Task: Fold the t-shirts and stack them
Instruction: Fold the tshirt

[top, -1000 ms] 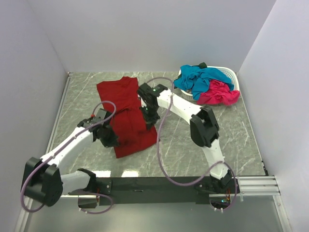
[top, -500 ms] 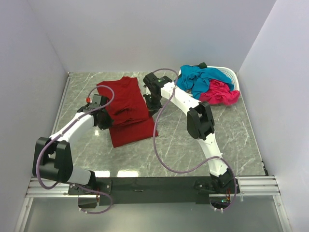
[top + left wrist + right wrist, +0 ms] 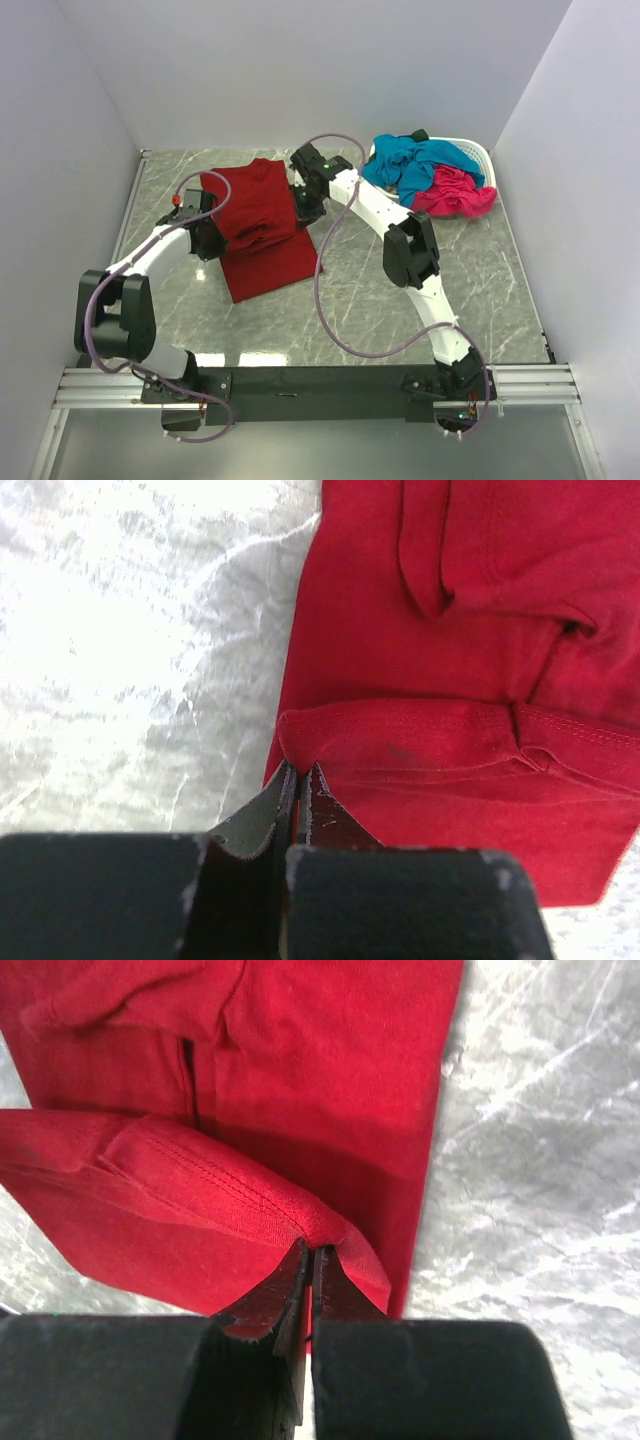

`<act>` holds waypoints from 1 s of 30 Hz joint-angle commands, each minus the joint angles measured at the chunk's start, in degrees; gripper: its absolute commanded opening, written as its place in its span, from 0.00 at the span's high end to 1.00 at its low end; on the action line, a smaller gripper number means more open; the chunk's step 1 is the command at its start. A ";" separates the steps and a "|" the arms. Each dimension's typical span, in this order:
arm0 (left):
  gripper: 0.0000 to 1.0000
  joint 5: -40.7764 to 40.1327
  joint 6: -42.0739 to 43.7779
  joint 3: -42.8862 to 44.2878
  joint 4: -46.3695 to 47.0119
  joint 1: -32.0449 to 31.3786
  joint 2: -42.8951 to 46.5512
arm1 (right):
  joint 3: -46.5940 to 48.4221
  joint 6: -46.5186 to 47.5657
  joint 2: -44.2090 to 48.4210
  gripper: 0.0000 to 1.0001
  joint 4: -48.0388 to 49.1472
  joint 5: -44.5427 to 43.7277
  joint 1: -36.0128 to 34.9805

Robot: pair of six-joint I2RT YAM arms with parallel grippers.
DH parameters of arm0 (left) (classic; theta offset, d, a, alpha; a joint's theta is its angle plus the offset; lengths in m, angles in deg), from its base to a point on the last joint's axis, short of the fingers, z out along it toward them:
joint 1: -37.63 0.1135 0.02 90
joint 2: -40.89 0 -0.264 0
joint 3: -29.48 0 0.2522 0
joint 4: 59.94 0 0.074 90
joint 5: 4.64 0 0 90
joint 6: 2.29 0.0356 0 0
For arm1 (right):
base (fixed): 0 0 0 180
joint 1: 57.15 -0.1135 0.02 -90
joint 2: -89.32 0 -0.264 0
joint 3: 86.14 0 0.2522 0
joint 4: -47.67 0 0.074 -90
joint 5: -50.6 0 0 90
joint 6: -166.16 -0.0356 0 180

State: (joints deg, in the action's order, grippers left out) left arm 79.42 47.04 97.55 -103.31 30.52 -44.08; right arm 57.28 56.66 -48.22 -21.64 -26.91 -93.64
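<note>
The dark red t-shirt [image 3: 258, 225] lies partly folded on the table, left of centre. My left gripper [image 3: 212, 240] is shut on the left corner of its lifted hem [image 3: 400, 740]. My right gripper [image 3: 303, 205] is shut on the right corner of the same hem [image 3: 220, 1190]. Both hold that edge raised over the shirt's lower layer. The teal-blue t-shirt [image 3: 420, 162] and the hot pink t-shirt [image 3: 455, 193] lie heaped in the white basket [image 3: 480, 153] at the back right.
Grey marbled tabletop [image 3: 400, 300] shows around the shirt. White walls close in the back and both sides. The right arm's links [image 3: 405, 250] stretch across the middle of the table with a looping cable.
Both grippers have carried the near hem of the red shirt away from the arm bases toward the back, folding it over; the shirt now looks shorter.
</note>
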 commanded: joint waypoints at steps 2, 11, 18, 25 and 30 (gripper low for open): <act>1.00 0.75 3.48 2.91 4.56 1.05 -2.65 | 2.61 -0.71 -1.51 1.00 3.87 -0.01 0.10; 1.00 1.80 6.12 5.55 6.13 2.19 -5.47 | 3.40 -0.97 -2.30 1.00 4.83 -3.08 0.45; 1.00 3.21 7.00 7.39 6.84 2.37 -7.58 | 3.05 -2.02 -1.51 1.00 5.45 -5.02 1.07; 1.00 3.65 7.18 6.08 8.51 2.63 -8.81 | 2.79 -2.20 -0.98 1.00 6.42 -5.64 1.07; 1.00 2.86 6.91 5.29 8.78 2.63 -9.60 | 3.75 -2.46 -2.12 1.00 6.50 -4.85 1.16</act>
State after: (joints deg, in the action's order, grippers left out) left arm 82.53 53.16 102.73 -96.92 32.86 -53.17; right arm 57.92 54.73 -51.17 -17.44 -31.02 -93.01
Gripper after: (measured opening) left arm 0.021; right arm 0.019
